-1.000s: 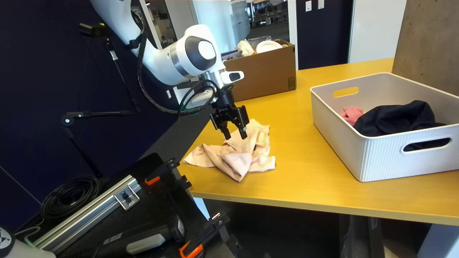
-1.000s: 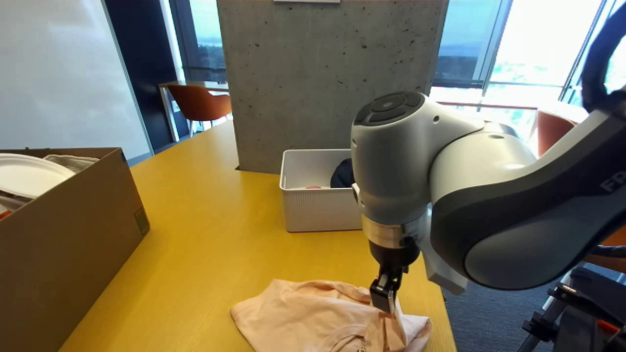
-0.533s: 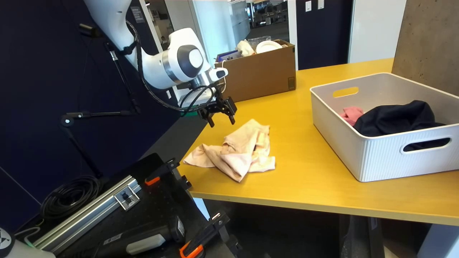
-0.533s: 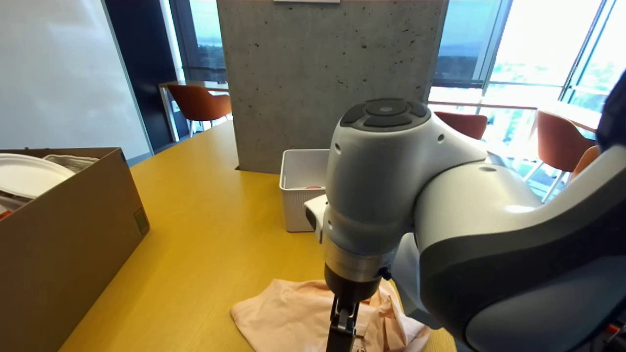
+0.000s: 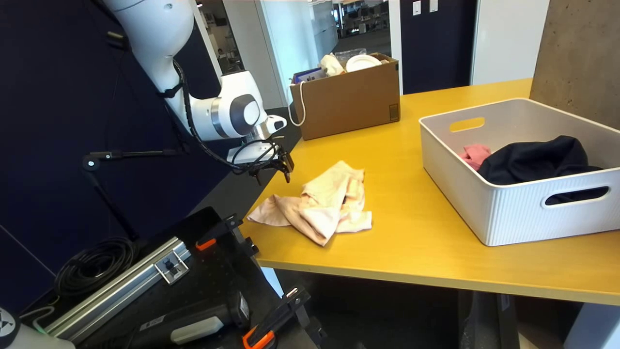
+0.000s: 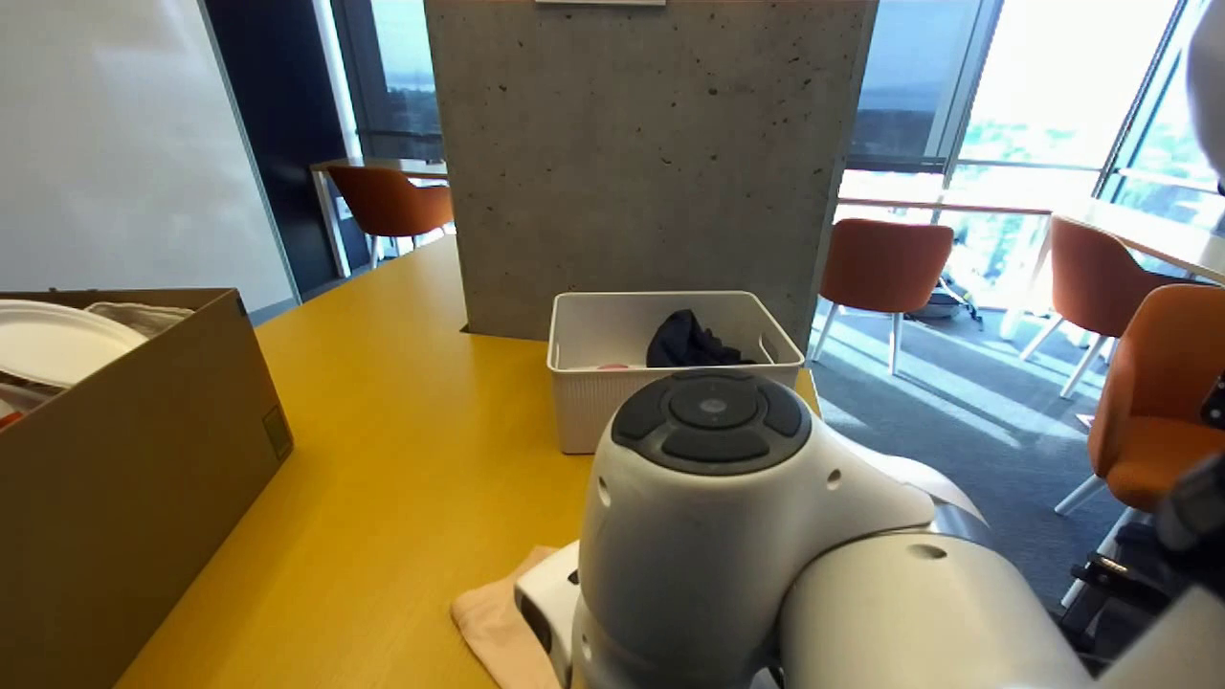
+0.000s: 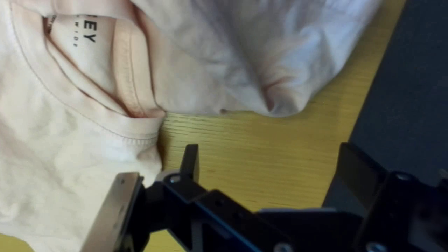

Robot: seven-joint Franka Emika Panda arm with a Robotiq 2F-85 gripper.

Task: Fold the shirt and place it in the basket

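The pale peach shirt (image 5: 329,198) lies bunched and partly folded near the table's corner. In an exterior view the arm hides most of it, leaving a peach corner (image 6: 502,622). In the wrist view the shirt (image 7: 70,140) shows its collar and dark neck print. My gripper (image 5: 273,179) is open and empty, beside the shirt at the table's edge. In the wrist view bare wood and the dark area past the edge show between its fingertips (image 7: 268,145). The white-grey basket (image 5: 455,179) stands across the table, and it shows beyond the arm too (image 6: 593,411).
A black garment (image 5: 537,160) and a pink cloth (image 5: 474,155) lie in the basket. A brown cardboard box (image 5: 348,104) with mixed items stands on the table. A concrete pillar (image 6: 641,172) rises behind the basket. Orange-handled clamps (image 5: 261,337) sit on the black robot stand.
My gripper has moved off from above the shirt, out toward the table's edge. The arm now covers most of the shirt in an exterior view. The shirt and basket have not moved.
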